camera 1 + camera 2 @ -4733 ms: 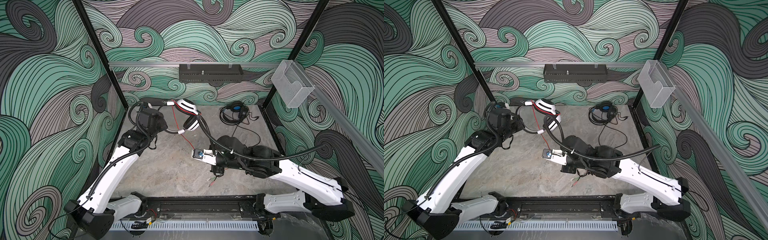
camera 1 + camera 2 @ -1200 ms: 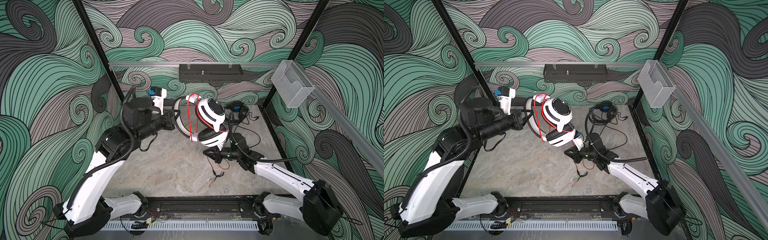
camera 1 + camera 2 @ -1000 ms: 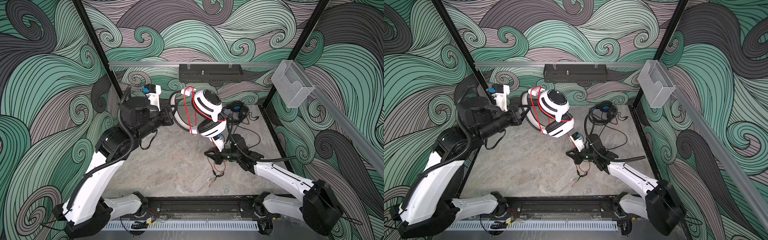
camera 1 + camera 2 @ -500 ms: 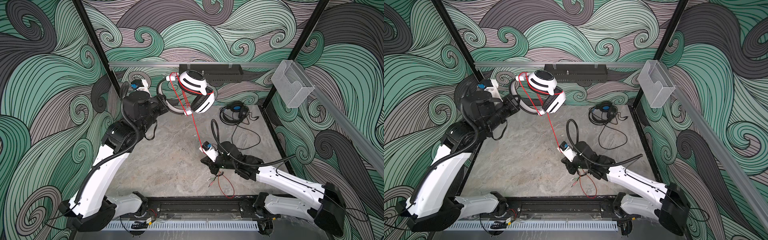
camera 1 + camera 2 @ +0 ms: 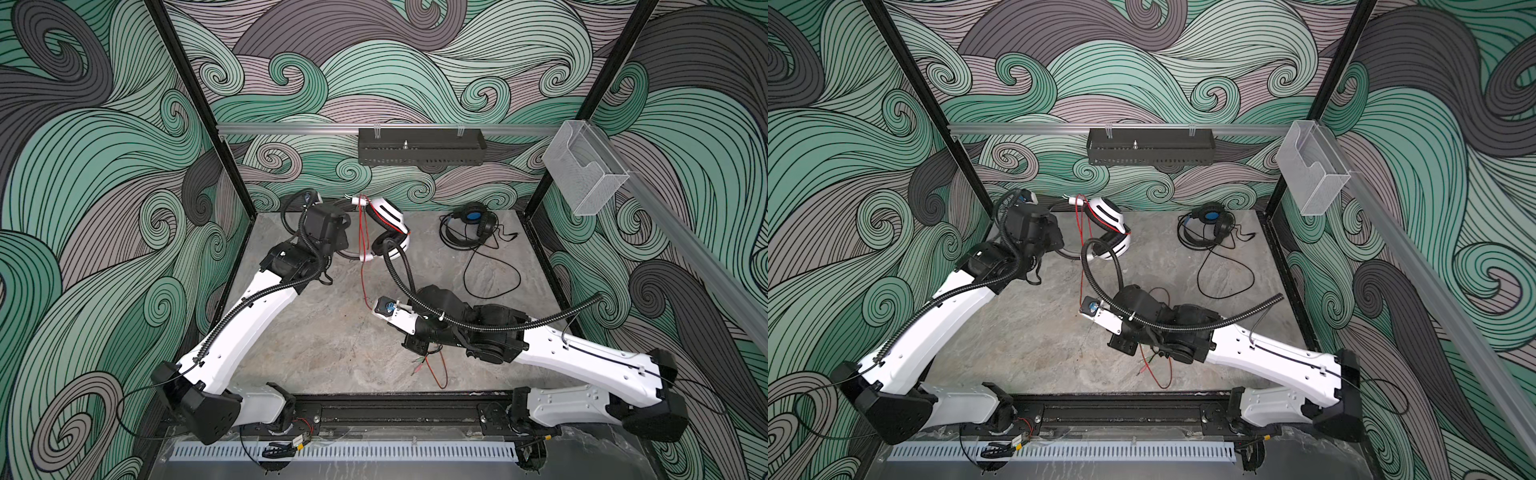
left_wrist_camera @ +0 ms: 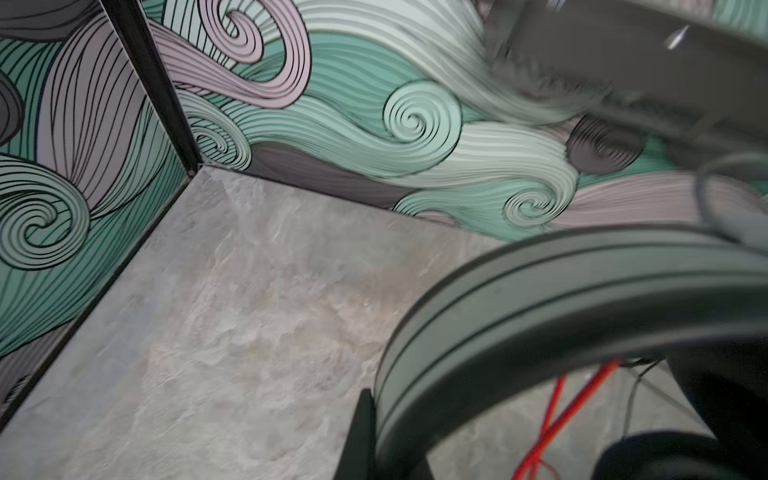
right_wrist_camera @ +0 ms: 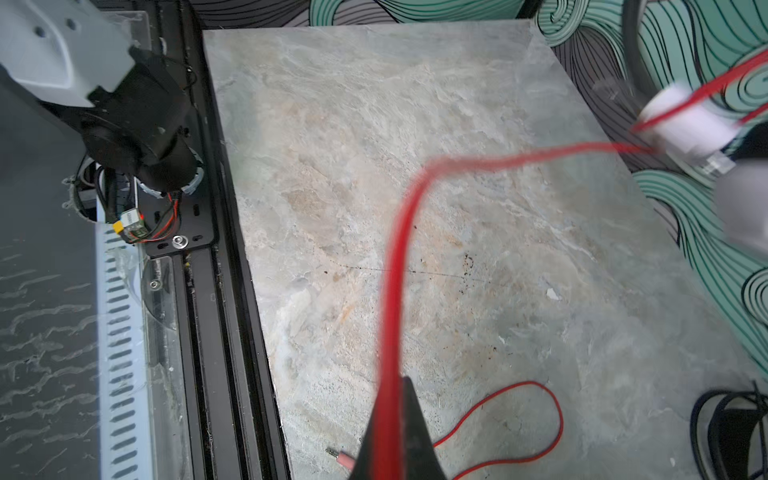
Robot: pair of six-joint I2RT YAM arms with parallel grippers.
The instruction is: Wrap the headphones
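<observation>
My left gripper (image 5: pixel 343 249) (image 6: pixel 380 453) is shut on the grey headband (image 6: pixel 540 299) of the white headphones (image 5: pixel 386 226) (image 5: pixel 1106 228), holding them up at the back left. Red cord (image 5: pixel 362 232) is looped over them. It then runs down to my right gripper (image 5: pixel 415 344) (image 7: pixel 395 415), which is shut on the cord (image 7: pixel 392 291) over the middle of the table. The cord's loose tail and plug (image 7: pixel 345 459) lie on the table under that gripper. The black headphones (image 5: pixel 469 224) (image 5: pixel 1208 222) lie at the back right, their black cord (image 5: pixel 494 278) sprawled forward.
A black tray (image 5: pixel 419 151) hangs on the back wall and a grey mesh basket (image 5: pixel 582 174) on the right rail. The black arm rail (image 5: pixel 395 411) runs along the table's front edge. Walls close in the left, back and right sides.
My left gripper has brought the white headphones down from higher up by the back wall. My right gripper shifted slightly left with the red cord, which now curves instead of running taut.
</observation>
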